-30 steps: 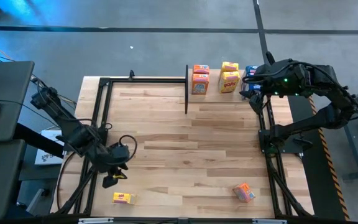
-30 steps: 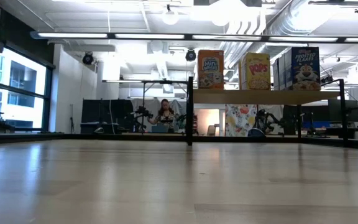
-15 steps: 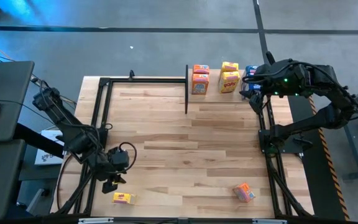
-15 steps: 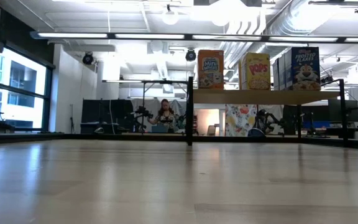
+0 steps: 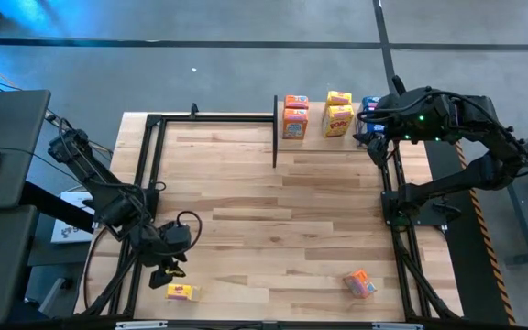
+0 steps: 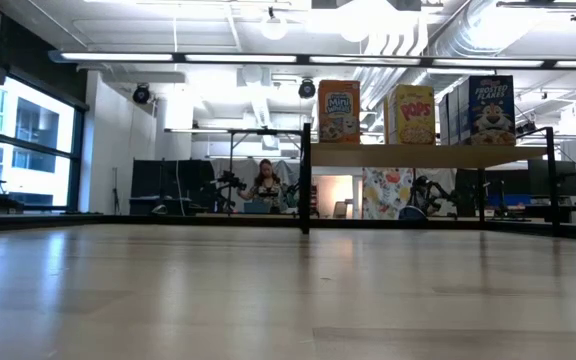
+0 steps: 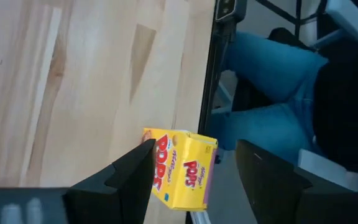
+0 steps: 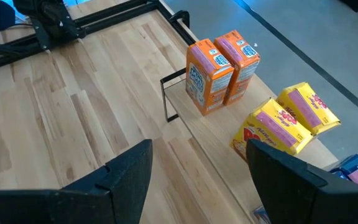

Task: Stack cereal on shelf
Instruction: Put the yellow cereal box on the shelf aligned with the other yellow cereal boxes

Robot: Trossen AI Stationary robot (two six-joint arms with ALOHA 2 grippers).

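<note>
The left gripper (image 5: 167, 274) hangs well above the yellow cereal box (image 5: 182, 292), which lies flat at the near left edge of the worktop (image 5: 282, 211). Its jaws stand apart, still clear of the box, not yet clamped. The right gripper (image 5: 367, 131) waits far off by the shelf (image 5: 356, 143), jaws apart.

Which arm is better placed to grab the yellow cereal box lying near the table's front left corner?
Left. The left hand hovers open well above the yellow box; the right hand waits by the shelf.
</note>
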